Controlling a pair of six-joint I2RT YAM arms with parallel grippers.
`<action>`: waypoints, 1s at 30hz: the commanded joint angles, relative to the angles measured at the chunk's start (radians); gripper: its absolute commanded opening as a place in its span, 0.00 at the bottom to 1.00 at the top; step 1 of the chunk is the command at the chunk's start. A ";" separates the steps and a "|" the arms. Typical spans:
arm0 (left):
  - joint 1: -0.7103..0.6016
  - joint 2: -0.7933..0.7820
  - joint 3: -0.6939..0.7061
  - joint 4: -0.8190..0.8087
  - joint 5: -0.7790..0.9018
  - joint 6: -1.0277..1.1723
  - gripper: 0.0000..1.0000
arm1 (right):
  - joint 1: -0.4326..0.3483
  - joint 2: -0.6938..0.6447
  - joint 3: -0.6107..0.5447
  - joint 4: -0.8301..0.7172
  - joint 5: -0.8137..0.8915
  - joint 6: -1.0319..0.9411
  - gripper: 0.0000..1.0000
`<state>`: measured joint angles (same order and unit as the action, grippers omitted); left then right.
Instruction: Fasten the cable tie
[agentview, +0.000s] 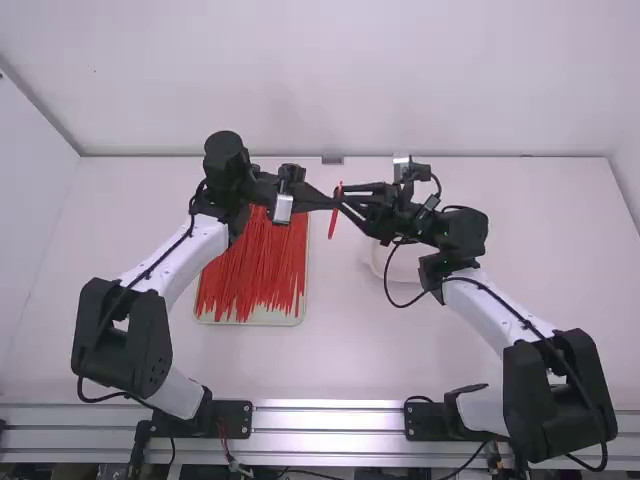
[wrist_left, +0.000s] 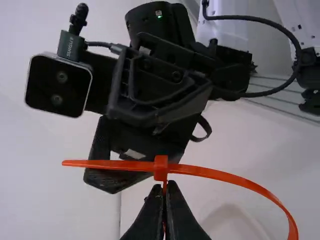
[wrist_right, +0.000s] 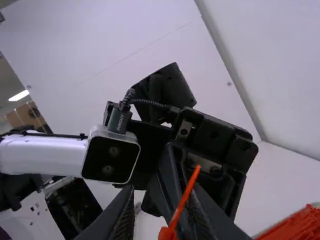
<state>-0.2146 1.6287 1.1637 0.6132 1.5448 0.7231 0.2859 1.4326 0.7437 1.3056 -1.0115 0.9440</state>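
I read the left jaws clamped on the cable tie (wrist_left: 160, 167) from the left wrist view; the high view places it above the worktop's (agentview: 540, 220) far centre. Right jaws stand apart.

The left end effector (agentview: 326, 205) and right end effector (agentview: 347, 205) are facing each other above the counter (agentview: 560, 220), a red cable tie (agentview: 334, 221) standing upright between them, beside a tray (agentview: 250, 318) of red ties (agentview: 255, 262).
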 joint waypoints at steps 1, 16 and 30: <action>-0.004 0.000 -0.013 -0.005 0.017 0.007 0.02 | -0.010 0.005 -0.003 0.008 -0.006 0.029 0.16; -0.015 0.000 -0.013 -0.012 0.022 0.007 0.02 | 0.005 0.005 -0.003 0.008 0.011 0.007 0.00; -0.013 0.000 -0.013 -0.090 0.003 0.011 0.02 | -0.006 0.005 -0.003 0.054 0.017 0.004 0.00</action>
<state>-0.2199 1.6283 1.1637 0.5373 1.5486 0.7273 0.2810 1.4422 0.7437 1.3266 -1.0138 0.9394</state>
